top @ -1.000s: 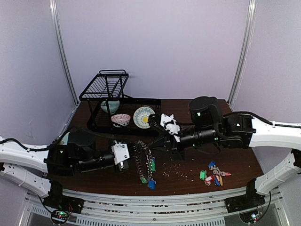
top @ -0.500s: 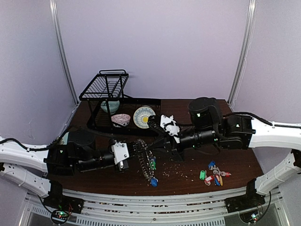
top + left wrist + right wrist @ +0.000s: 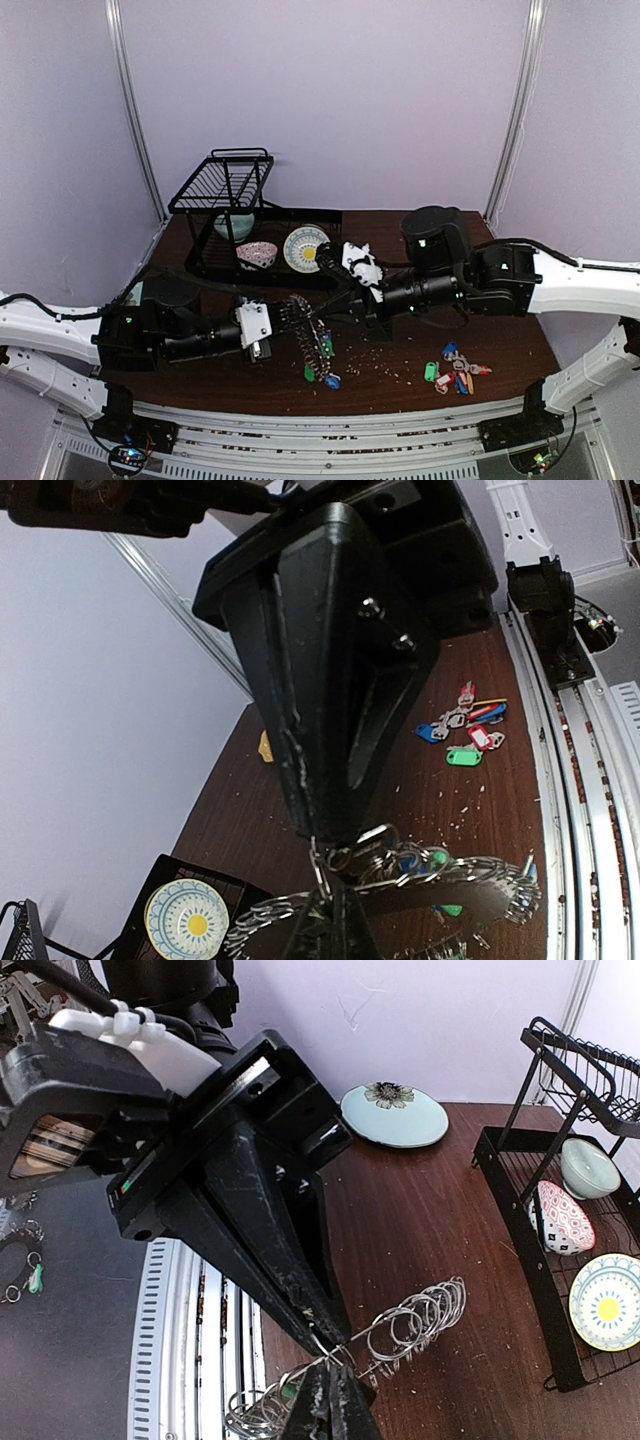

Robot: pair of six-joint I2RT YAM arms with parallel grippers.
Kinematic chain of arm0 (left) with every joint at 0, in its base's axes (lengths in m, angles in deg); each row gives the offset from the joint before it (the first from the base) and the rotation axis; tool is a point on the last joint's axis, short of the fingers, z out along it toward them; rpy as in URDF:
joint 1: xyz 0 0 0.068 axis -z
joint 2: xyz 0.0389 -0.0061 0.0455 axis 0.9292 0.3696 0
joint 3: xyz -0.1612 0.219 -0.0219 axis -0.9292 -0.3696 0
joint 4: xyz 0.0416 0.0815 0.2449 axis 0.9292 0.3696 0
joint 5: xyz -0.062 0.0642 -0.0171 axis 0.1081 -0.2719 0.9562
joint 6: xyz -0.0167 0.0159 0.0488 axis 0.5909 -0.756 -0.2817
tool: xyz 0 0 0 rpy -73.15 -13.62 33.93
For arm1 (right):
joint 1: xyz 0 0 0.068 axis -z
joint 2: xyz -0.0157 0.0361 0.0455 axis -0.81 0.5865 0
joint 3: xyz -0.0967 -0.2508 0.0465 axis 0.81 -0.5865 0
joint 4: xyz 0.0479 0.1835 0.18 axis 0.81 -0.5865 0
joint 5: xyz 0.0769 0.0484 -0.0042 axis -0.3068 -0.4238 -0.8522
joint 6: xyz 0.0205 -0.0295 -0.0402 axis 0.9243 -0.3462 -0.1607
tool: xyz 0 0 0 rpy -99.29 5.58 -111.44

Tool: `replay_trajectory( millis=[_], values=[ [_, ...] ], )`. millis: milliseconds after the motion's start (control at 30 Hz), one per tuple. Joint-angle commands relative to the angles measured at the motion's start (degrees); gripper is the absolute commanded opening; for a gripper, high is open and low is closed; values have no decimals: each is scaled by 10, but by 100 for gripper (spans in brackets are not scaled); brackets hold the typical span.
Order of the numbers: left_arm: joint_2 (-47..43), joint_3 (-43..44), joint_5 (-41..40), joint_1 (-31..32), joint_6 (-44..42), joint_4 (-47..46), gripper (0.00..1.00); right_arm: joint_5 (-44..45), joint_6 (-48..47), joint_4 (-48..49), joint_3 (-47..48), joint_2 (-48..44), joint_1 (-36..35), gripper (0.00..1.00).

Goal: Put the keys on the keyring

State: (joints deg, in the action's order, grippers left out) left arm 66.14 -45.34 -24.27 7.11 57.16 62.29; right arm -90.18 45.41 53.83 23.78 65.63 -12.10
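Note:
The keyring (image 3: 312, 345) hangs in mid-air above the table's front middle, a dark flat ring fringed with small silver rings and green and blue tags. Both grippers hold it from opposite sides. My left gripper (image 3: 283, 322) is shut on one small silver ring at its rim (image 3: 470, 895), fingertips meeting at the left gripper (image 3: 322, 865). My right gripper (image 3: 322, 312) is shut on another small ring (image 3: 420, 1320), pinched at the right gripper (image 3: 335, 1358). The keys (image 3: 458, 367) lie as a small silver heap among blue, green and red tags on the table at front right, and the keys (image 3: 456, 720) are apart from both grippers.
A black dish rack (image 3: 225, 190) stands at the back left, with two bowls (image 3: 258, 253) and a yellow-patterned plate (image 3: 303, 247) at its base. A pale blue plate (image 3: 393, 1115) lies at the far left. Crumbs (image 3: 375, 360) dot the dark wood. Metal rails run along the near edge.
The keyring has turned between the grippers; its hanging lower part with the tags swung to the right and slightly up. Both grippers stayed shut and nearly in place.

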Motion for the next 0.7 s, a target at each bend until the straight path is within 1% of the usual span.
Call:
replay_trajectory(
  millis=[0,200,333,533,667],
  values=[
    [-13,3,24,3,-28,-35,0,-8,10,14,-6,-8,15,0],
    [-39,-30,50,3,-61,-69,0,-39,14,-4,-4,4,29,0],
    [-46,-36,61,4,-75,-71,0,-52,13,-11,0,10,34,0],
    [-51,-38,57,4,-69,-81,0,-49,12,-16,-3,15,37,0],
    [-76,-63,53,3,-51,-131,0,-89,12,-7,-16,13,45,0]
  ],
)
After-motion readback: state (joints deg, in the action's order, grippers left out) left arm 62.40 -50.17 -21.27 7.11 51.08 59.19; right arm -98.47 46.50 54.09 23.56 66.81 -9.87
